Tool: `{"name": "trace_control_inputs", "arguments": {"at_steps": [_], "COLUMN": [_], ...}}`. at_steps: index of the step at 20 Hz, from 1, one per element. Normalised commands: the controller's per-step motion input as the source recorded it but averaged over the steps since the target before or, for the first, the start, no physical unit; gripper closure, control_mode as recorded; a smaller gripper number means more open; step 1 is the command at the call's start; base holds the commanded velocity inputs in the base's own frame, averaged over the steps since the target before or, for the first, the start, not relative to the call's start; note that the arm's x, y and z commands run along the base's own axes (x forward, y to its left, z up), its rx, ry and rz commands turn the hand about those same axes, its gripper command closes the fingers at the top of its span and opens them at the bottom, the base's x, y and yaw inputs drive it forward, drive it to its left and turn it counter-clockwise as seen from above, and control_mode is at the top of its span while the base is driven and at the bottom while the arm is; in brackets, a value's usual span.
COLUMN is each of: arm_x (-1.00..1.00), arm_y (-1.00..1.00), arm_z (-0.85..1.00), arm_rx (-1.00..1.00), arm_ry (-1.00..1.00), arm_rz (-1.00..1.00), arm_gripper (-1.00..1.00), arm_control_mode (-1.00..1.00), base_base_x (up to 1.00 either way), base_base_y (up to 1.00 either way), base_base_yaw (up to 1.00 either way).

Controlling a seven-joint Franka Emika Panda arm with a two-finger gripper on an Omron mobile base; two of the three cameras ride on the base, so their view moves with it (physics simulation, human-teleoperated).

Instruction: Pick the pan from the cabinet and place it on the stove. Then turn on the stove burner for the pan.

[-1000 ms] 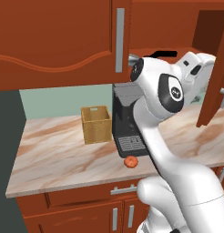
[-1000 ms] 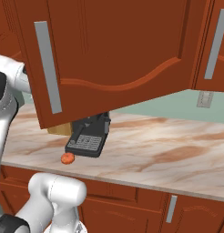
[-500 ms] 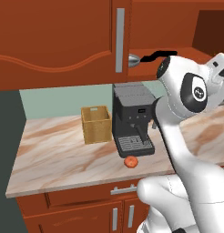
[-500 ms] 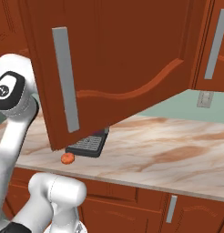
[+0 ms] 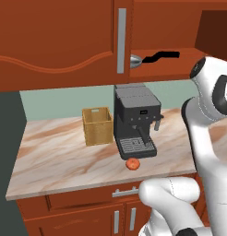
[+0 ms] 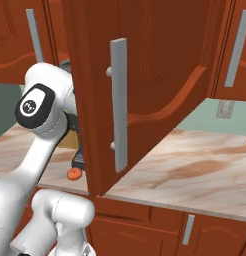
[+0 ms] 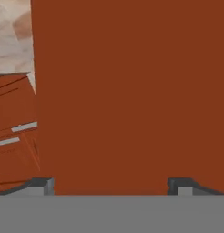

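The red-brown cabinet (image 5: 60,41) hangs above the counter with its left door closed and its right door (image 6: 160,75) swung wide open. Inside on the shelf sits the silver-grey pan (image 5: 136,60), its dark handle (image 5: 162,56) pointing right. In the hand view my gripper (image 7: 111,186) is open, its two fingertips (image 7: 41,185) set wide apart, close to a flat red-brown wooden panel with nothing between them. My arm rises at the right of the left base view, below and right of the pan. The stove is out of view.
A black coffee machine (image 5: 136,120) stands on the marble counter (image 5: 60,156) right under the pan's shelf. A wicker basket (image 5: 98,125) sits to its left and a small tomato (image 5: 132,163) lies in front. The open door's bar handle (image 6: 119,105) juts over the counter.
The right cabinet door has swung further open, uncovering the pan on the shelf. My arm has moved right along with it. The gripper has stayed open.
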Motion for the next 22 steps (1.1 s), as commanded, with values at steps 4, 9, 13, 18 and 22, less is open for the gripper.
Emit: {"name": "trace_control_inputs", "arguments": {"at_steps": [4, 9, 13, 18, 22], "arm_x": [-0.15, 0.00, 0.00, -0.14, -0.20], "arm_y": [-0.63, -0.43, -0.16, 0.29, 0.76], "arm_z": [-0.05, -0.08, -0.05, 0.00, 0.00], "arm_rx": [0.07, 0.05, 0.03, 0.06, 0.07], "arm_ry": [0.00, 0.00, -0.02, -0.18, -0.25], "arm_rz": [-0.10, -0.04, -0.02, 0.00, 0.02], "arm_gripper": [-1.00, -1.00, -1.00, -1.00, -1.00], "arm_control_mode": [-1.00, -1.00, -1.00, -1.00, -1.00], "base_base_x": [0.00, 0.00, 0.00, 0.00, 0.00], "base_base_y": [0.00, 0.00, 0.00, 0.00, 0.00], "base_base_yaw": [0.00, 0.00, 0.00, 0.00, 0.00]}}
